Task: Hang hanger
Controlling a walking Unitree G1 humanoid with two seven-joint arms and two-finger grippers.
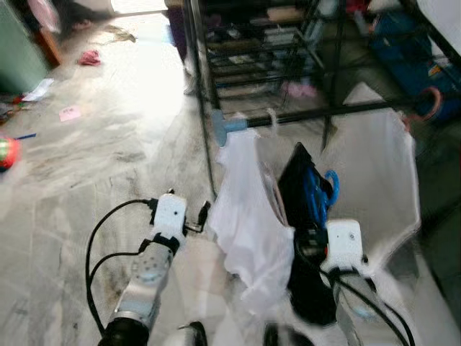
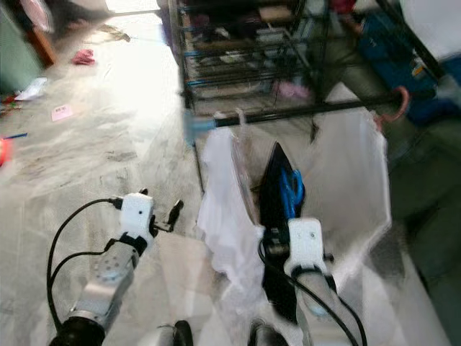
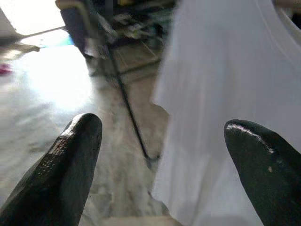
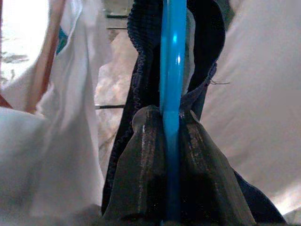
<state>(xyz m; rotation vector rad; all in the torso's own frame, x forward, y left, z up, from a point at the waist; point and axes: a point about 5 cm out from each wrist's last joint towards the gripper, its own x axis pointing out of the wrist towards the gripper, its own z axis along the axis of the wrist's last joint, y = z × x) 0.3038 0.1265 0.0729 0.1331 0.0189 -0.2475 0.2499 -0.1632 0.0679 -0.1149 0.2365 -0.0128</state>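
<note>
My right gripper (image 4: 171,127) is shut on a blue hanger (image 4: 172,61) that carries a dark garment (image 1: 299,187). The hanger's blue hook (image 1: 330,186) stands below the black clothes rail (image 1: 324,112). White garments (image 1: 245,209) hang from that rail on both sides of it, the larger one (image 1: 378,173) to the right. My left gripper (image 3: 164,155) is open with nothing between its fingers, held left of the white garment near the rack's upright pole (image 1: 198,94).
Behind the rail stands a black wire shelf rack (image 1: 266,43) with folded items. Blue bags (image 1: 403,43) lie at the back right. Small litter, a pink cloth (image 1: 88,58) and a red-green ball (image 1: 6,153) are scattered on the marble floor to the left.
</note>
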